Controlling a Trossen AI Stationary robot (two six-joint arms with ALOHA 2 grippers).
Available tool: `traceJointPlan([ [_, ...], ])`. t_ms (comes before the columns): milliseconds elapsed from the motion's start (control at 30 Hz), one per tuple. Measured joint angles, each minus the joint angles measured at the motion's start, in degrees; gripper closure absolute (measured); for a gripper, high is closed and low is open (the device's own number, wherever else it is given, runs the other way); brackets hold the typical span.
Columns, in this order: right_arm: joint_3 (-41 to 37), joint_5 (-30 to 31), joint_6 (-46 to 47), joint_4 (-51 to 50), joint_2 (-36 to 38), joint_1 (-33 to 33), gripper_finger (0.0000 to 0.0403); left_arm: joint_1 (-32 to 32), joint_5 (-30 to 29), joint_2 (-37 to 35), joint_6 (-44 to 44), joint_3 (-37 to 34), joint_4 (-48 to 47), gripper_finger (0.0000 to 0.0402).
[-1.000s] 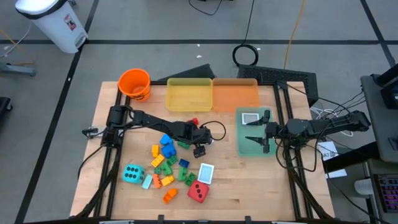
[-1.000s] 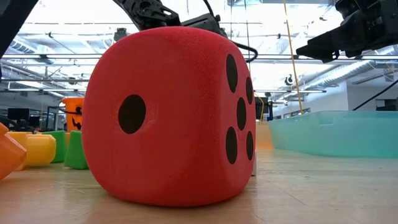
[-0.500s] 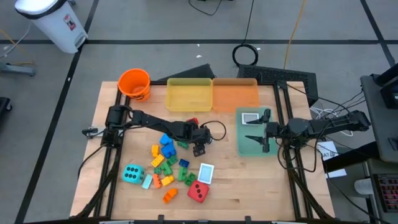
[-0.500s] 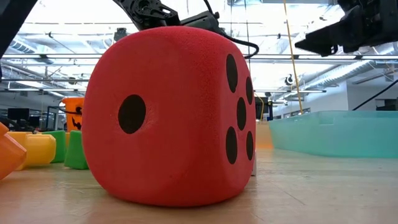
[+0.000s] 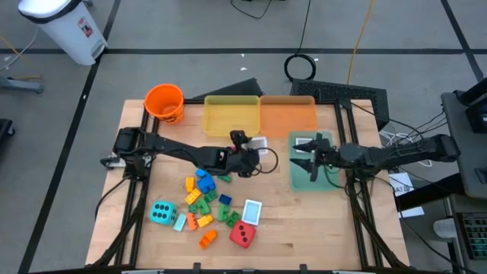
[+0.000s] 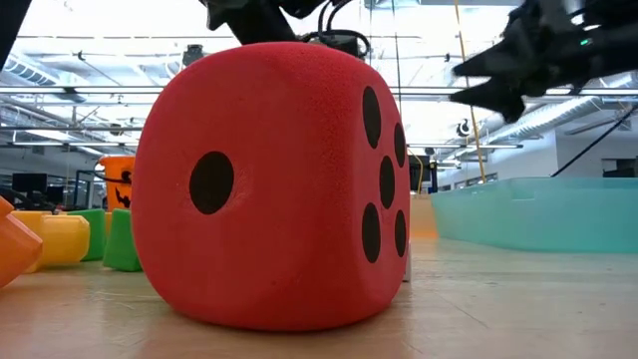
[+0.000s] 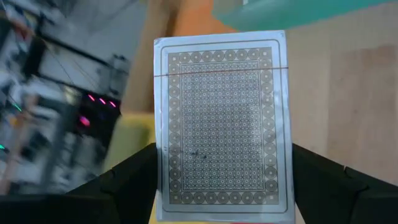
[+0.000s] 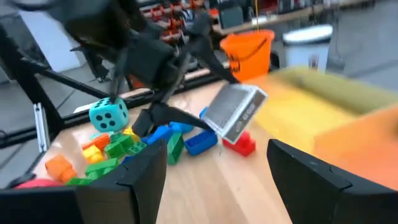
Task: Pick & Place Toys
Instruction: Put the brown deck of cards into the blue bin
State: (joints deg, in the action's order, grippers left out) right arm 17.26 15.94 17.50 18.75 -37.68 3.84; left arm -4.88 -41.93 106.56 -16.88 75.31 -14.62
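Note:
My left gripper (image 5: 247,149) is shut on a white pack of playing cards with a patterned back (image 7: 221,118), held above the table's middle near a red brick (image 8: 239,144). My right gripper (image 5: 303,157) is open and empty over the green tray (image 5: 323,181). Several bricks (image 5: 202,194) lie on the table with the cyan die (image 5: 161,213), the red die (image 5: 243,235) and another pack (image 5: 252,211). The red die (image 6: 269,184) fills the low view. The held pack also shows in the right wrist view (image 8: 236,112). My left gripper holds the pack by its two long edges (image 7: 163,186) near one short end, one finger (image 7: 134,180) at each edge. The pack stands out beyond the fingers, its patterned back toward the wrist camera. It is lifted clear of the table and tilted.
An orange bucket (image 5: 164,101) stands at the far left. A yellow tray (image 5: 230,116) and an orange tray (image 5: 288,114) lie along the far edge. Bare wood lies near the front right of the table (image 5: 304,228).
My left gripper has gone up and toward the table's far edge and has turned, and the pack now shows lifted in it. My right gripper has shifted a little toward the table's left over the green tray and stays open.

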Motion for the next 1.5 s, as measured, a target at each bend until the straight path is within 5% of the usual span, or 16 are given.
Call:
traceJointPlan([
  [267,0.4,-15.7,8.6,20.9,-17.3,-11.7,0.0156,-1.8,-0.7,-0.1,-8.8,0.0,8.9,0.0102],
  [400,3.9,-22.2,11.3,23.2,-25.1,-14.9,0.0156,-1.8,-1.1,-0.1,-8.7,0.0,8.8,0.0102],
  [667,12.9,-27.0,10.3,22.9,-37.1,-15.0,0.0158,-1.4,-1.9,-0.1,-8.5,0.0,8.8,0.0102],
  [800,14.1,-26.5,10.1,23.0,-39.2,-15.1,0.0196,-1.4,-1.7,-0.1,-8.4,0.0,8.8,0.0102],
  [1067,14.2,-28.3,9.6,21.6,-38.1,-16.4,0.0372,-1.5,-2.9,-0.1,-7.5,0.0,9.3,0.0085],
  [1200,14.3,-33.7,5.3,17.0,-33.1,-18.2,0.0372,-1.7,-1.0,-0.3,-2.3,0.2,10.6,0.0020],
  [1367,14.2,-31.9,2.0,0.8,-22.6,-19.6,0.0375,-0.9,4.1,-0.2,6.3,0.2,10.3,0.0082],
  [1500,14.3,-24.3,0.6,-15.8,-12.9,-20.0,0.0375,1.4,9.7,-0.2,10.5,0.1,7.4,0.0126],
])
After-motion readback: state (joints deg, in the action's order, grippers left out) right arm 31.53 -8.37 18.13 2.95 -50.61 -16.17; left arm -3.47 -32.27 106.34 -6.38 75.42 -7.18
